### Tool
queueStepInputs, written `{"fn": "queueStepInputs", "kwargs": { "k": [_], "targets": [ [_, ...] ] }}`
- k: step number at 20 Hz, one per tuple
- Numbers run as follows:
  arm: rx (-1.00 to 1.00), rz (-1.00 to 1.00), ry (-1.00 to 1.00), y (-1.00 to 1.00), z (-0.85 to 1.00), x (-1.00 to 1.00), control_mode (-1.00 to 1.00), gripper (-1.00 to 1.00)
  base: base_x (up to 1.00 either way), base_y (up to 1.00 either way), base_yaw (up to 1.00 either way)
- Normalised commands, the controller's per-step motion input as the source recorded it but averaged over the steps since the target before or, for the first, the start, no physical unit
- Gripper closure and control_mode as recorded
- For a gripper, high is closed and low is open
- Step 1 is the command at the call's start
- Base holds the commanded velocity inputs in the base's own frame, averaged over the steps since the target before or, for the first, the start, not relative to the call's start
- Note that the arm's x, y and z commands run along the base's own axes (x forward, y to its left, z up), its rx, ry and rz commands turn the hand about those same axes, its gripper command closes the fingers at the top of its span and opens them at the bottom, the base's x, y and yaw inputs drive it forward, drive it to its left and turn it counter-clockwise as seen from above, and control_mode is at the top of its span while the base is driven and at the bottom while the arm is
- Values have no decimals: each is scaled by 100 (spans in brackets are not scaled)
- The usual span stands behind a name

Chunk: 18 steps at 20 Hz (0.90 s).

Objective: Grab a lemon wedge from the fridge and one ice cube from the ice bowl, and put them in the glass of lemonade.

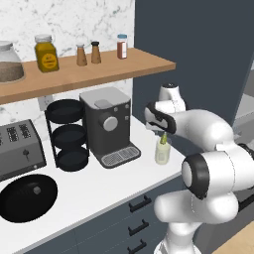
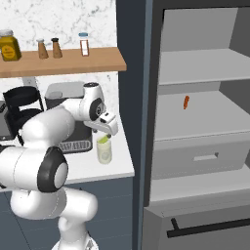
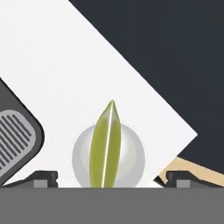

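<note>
Yellow-green lemon wedge (image 3: 105, 146) seen standing in the glass of lemonade (image 3: 131, 157), released from wide-spread jaws.

From the hand view the wedge is seen end-on across the glass mouth, its tip pointing up the frame, with the two dark fingertips (image 3: 43, 178) set far apart on either side and touching nothing; a corner of the coffee machine (image 3: 15, 135) drip grille is caught at the left. From the left base view the gripper (image 1: 161, 130) is placed just above the glass on the white counter (image 1: 99, 183), beside the coffee machine, with the wedge poking above the rim. From the right base view the fridge (image 2: 195, 122) interior is shown open, with a small orange-red stick (image 2: 186, 102) lying on the middle shelf, well apart from the glass.
</note>
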Motion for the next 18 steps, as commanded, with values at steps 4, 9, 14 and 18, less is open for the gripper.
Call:
{"fn": "queueStepInputs", "kwargs": {
  "k": [4,9,14,18],
  "targets": [
    [2,0,-8,-3,1,-30,-100,-100,0,0,0],
    [0,0,-7,0,3,-34,-100,-100,0,0,0],
    [1,0,-14,0,9,-85,-100,-100,0,0,0],
    [0,2,-23,11,26,-100,-100,-100,0,0,0]
  ]
}}
